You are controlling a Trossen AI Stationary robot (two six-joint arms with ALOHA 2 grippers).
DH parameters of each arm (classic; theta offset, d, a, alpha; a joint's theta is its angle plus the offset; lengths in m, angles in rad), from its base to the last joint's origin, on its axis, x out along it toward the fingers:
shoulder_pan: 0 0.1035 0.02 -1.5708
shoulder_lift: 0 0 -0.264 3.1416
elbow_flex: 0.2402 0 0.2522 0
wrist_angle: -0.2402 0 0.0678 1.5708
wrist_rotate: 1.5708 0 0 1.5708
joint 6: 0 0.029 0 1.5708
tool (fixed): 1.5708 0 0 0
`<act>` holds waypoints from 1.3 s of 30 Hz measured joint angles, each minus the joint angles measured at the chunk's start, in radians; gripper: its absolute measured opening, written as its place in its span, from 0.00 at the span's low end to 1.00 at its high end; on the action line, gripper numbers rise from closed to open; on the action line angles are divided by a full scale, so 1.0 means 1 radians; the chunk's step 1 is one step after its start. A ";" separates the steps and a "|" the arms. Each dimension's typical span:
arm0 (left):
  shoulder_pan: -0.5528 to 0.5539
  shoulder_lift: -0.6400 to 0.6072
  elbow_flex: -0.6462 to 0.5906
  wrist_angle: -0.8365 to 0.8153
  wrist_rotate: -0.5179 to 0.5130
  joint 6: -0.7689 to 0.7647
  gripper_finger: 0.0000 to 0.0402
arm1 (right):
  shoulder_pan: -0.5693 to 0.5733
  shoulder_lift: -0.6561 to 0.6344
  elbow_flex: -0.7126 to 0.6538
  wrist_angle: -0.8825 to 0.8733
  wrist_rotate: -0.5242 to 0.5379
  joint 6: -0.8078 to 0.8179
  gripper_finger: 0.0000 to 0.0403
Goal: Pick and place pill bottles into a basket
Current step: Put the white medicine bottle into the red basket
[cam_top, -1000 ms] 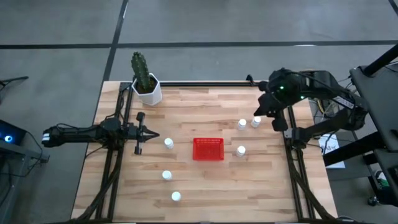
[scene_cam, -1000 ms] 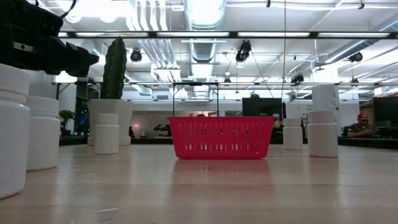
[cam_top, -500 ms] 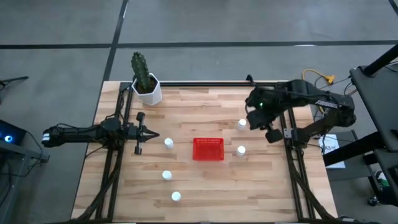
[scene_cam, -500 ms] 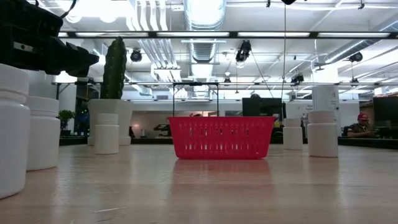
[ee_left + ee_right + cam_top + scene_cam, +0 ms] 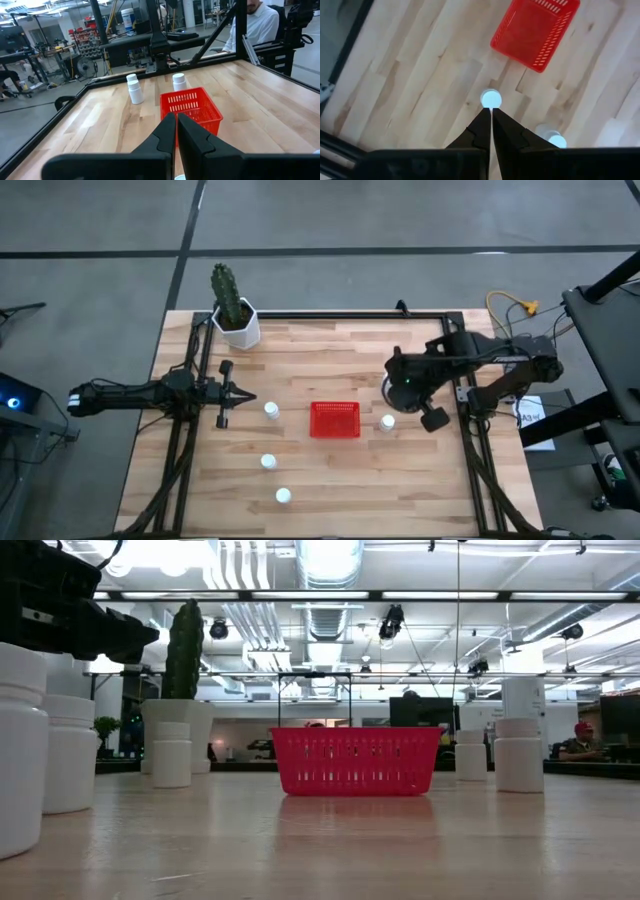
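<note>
The red basket (image 5: 334, 420) sits mid-table; it also shows in the low view (image 5: 355, 760). White pill bottles stand upright on their bases: three left of the basket (image 5: 271, 410) (image 5: 268, 462) (image 5: 283, 496) and one on its right (image 5: 388, 422). My right gripper (image 5: 400, 385) is shut and hangs above the table's right part, pointing down. Its wrist view shows its tips (image 5: 491, 111) over a bottle cap (image 5: 491, 98), apart from it, and a second bottle (image 5: 552, 140). My left gripper (image 5: 245, 396) (image 5: 176, 117) is shut, level, near the left edge. My right arm covers the other bottles.
A white pot with a green cactus (image 5: 235, 315) stands at the far left corner. Black frame rails (image 5: 190, 430) (image 5: 470, 440) run along the table's left and right sides. A person in a white shirt (image 5: 255, 22) sits beyond the right side.
My right gripper has swung from the far right corner toward the table's left and near edges, ending right of the basket, where it now covers the two farther bottles in the high view. My left arm, the basket and the bottles have stayed where they were.
</note>
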 joint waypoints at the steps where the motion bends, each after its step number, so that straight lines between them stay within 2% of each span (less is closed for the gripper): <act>1: 0.000 0.000 0.000 0.000 0.000 0.000 0.00 | 0.005 0.005 0.000 0.000 0.000 0.000 0.02; 7: 0.000 0.000 0.000 0.000 0.000 0.000 0.00 | 0.011 0.025 0.000 0.002 0.007 0.001 0.02; 11: 0.000 0.000 0.000 0.002 0.000 0.000 0.00 | 0.010 0.030 0.000 -0.007 0.059 0.001 0.02; 21: 0.000 0.002 0.000 -0.001 0.000 0.000 0.00 | 0.010 0.051 -0.001 -0.009 0.060 -0.007 0.02; 31: 0.000 0.003 0.000 -0.001 0.000 0.000 0.00 | 0.009 0.151 -0.008 -0.035 0.073 -0.012 0.02; 39: 0.000 0.007 0.000 0.000 0.000 0.000 0.00 | 0.004 0.140 -0.094 0.030 0.077 -0.021 0.02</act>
